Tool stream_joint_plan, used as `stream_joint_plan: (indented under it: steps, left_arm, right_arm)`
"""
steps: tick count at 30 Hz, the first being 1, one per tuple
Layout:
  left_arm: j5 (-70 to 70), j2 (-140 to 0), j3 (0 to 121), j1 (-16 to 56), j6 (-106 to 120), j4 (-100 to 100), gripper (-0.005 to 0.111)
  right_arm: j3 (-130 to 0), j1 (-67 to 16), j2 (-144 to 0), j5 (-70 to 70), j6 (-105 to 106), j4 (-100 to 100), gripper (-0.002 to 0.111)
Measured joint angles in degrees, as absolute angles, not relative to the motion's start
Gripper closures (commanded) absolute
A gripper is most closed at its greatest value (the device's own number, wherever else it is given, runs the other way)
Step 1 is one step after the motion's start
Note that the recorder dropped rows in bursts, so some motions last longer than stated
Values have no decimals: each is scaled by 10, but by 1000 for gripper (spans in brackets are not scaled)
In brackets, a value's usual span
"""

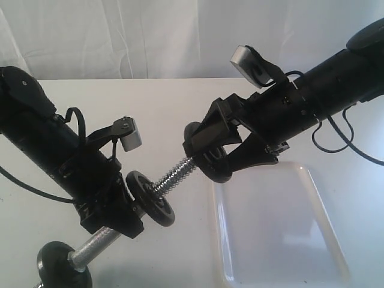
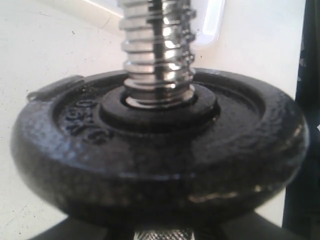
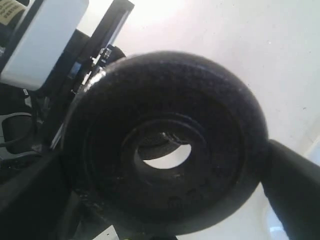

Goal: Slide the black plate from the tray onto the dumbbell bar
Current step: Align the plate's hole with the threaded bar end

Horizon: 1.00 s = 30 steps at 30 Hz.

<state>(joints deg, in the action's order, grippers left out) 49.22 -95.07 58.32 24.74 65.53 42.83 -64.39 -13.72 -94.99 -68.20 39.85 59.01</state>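
My right gripper (image 1: 210, 150) is shut on the black plate (image 1: 201, 150), holding it on edge in the air left of the tray (image 1: 282, 240). The right wrist view shows the plate (image 3: 210, 115) filling the frame, with white table visible through its centre hole. The threaded end (image 1: 174, 177) of the dumbbell bar points up at this plate and its tip meets the plate's face. My left gripper (image 1: 117, 219) is shut on the bar's knurled handle (image 1: 96, 243). A second black plate (image 1: 150, 198) (image 2: 150, 150) sits on the bar against the left gripper.
A third black plate (image 1: 63, 267) sits on the bar's lower end by the front table edge. Nothing lies in the tray, whose corner (image 2: 207, 22) shows past the thread (image 2: 157, 50). A white cloth backdrop (image 1: 150, 36) hangs behind the table.
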Motion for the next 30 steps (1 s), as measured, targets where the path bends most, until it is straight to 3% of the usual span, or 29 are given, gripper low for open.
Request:
stream_joint_plan:
  steps: [30]
  left_arm:
    - [501, -951, 583, 247, 675, 430, 107]
  right_arm:
    - [-638, -139, -950, -678, 400, 585, 108]
